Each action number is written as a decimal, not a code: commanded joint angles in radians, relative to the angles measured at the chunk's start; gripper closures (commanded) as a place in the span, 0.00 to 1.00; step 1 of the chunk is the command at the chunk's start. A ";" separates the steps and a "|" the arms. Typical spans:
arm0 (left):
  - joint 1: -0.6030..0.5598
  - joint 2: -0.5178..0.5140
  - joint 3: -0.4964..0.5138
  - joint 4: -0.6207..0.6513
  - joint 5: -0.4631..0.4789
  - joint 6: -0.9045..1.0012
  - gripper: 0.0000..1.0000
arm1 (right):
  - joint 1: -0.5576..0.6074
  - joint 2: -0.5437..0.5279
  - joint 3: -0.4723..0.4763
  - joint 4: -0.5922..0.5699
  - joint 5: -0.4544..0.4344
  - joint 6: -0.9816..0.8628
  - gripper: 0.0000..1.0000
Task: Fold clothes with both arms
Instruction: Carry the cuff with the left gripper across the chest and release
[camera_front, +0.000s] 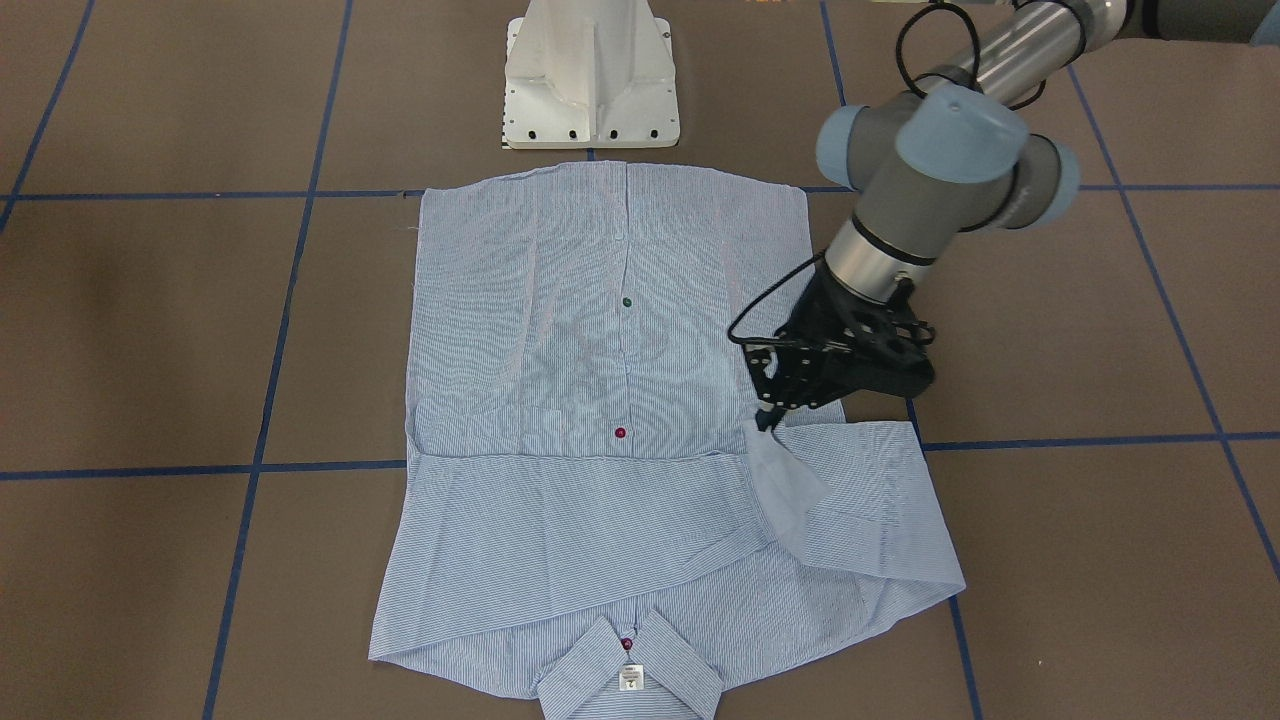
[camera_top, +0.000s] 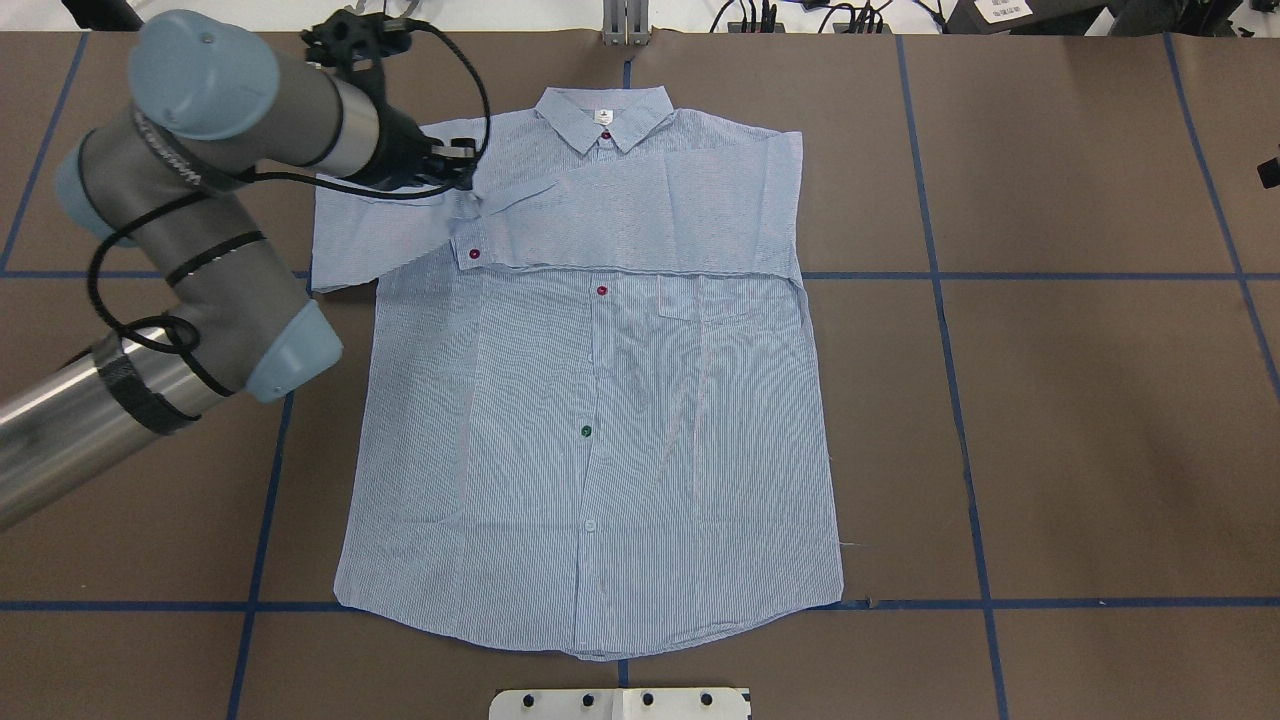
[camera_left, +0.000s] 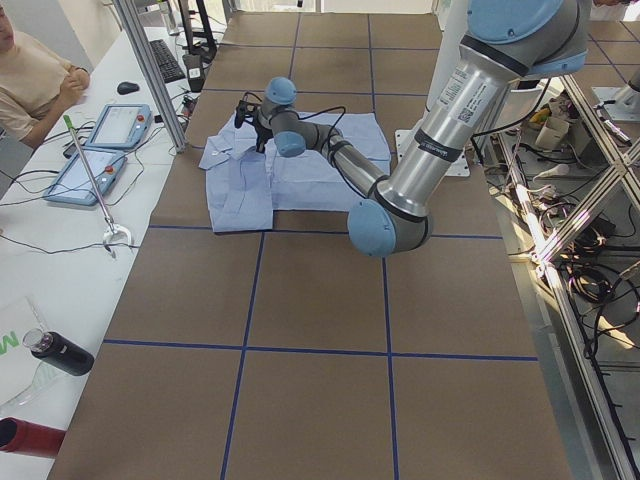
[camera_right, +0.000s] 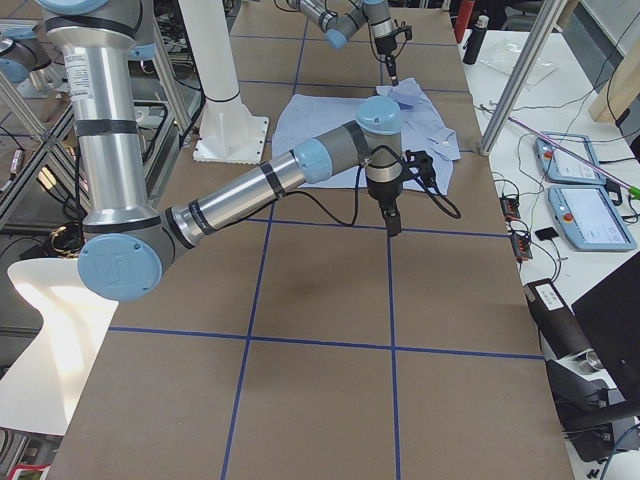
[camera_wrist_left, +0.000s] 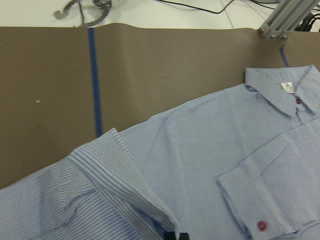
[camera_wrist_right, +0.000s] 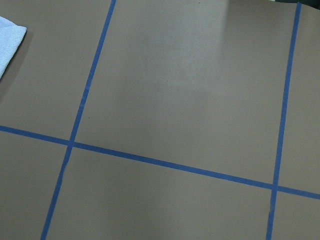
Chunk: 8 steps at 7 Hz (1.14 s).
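Light blue-and-white fine-striped button-up shirt (camera_top: 600, 400) lies flat, front up, in the middle of the brown blue-taped surface (camera_top: 1050, 400), collar away from the robot base. One sleeve is folded across the chest. The left claw (camera_front: 768, 418) is clenched on a raised fold of the other sleeve. Small white collar label (camera_front: 629, 678): print too small to read. The right claw (camera_right: 393, 222) hangs over bare surface, clear of the shirt; whether it is released or clenched, cannot tell.

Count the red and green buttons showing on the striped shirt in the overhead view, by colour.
Red buttons: 3
Green buttons: 1
Total: 4 on the shirt
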 joint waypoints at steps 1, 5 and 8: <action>0.111 -0.146 0.014 0.073 0.091 -0.133 1.00 | 0.000 0.000 0.001 0.000 0.000 0.004 0.00; 0.211 -0.242 0.126 0.067 0.180 -0.155 1.00 | 0.000 0.000 -0.001 0.000 0.000 0.009 0.00; 0.311 -0.245 0.135 0.062 0.307 -0.138 0.00 | 0.000 0.000 -0.002 0.000 0.000 0.009 0.00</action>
